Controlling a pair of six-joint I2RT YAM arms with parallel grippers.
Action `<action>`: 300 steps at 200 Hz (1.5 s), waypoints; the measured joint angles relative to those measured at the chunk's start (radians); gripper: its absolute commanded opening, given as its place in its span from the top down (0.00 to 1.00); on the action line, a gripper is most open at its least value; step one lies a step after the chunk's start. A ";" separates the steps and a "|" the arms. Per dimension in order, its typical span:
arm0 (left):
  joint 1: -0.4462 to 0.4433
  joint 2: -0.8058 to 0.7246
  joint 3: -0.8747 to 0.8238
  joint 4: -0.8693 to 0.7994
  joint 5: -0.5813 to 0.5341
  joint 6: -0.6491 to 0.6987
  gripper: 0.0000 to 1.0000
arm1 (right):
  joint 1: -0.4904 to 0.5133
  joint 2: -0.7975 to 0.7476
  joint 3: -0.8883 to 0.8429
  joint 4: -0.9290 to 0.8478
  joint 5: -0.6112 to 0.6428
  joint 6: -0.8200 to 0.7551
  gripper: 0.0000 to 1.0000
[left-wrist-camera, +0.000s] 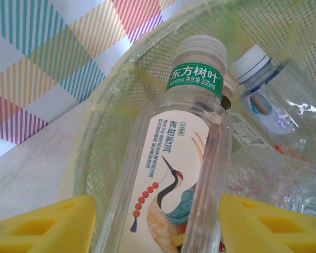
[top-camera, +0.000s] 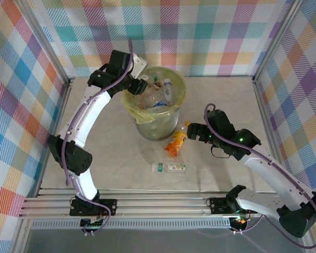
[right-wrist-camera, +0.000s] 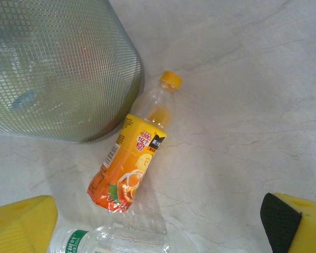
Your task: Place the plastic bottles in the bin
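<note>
L pincer [left-wrist-camera: 157, 211] part-open around clear green-banded plastic bottle [left-wrist-camera: 184, 158] over round pale bin [top-camera: 176, 124], table [top-camera: 121, 168] far-centre. R pincer [right-wrist-camera: 158, 208] wide open, empty, over orange plastic bottle [right-wrist-camera: 131, 163] beside bin. Come down off-centre & you'll roll it away.

Pastel plaid walls [top-camera: 200, 31] enclose a pale marbled table [top-camera: 226, 105] with aluminium rails [top-camera: 163, 204] in front.

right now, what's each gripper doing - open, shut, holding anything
left gripper: fingers apart around the clear green-banded plastic bottle over the pale round bag-lined bin; grip cannot be told
right gripper: open, empty, above the orange-labelled plastic bottle
</note>
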 measured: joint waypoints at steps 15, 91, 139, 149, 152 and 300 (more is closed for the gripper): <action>0.000 0.007 0.000 0.003 0.000 -0.001 0.39 | 0.000 0.004 0.000 0.000 -0.035 -0.015 0.00; 0.000 -0.018 0.000 0.004 0.004 -0.063 0.15 | 0.097 0.028 0.000 0.001 -0.201 -0.183 0.04; 0.000 -0.240 -0.071 0.060 -0.023 -0.154 0.00 | 0.217 0.096 0.000 0.000 -0.206 -0.272 0.03; 0.000 -0.304 -0.111 0.084 -0.042 -0.184 0.00 | 0.243 0.120 0.000 -0.001 -0.206 -0.291 0.03; 0.000 -0.327 -0.130 0.094 -0.050 -0.196 0.00 | 0.251 0.127 0.001 -0.003 -0.206 -0.296 0.02; 0.000 -1.069 -1.116 0.294 -0.370 -0.809 0.00 | 0.379 0.408 0.041 -0.080 -0.167 -0.470 0.00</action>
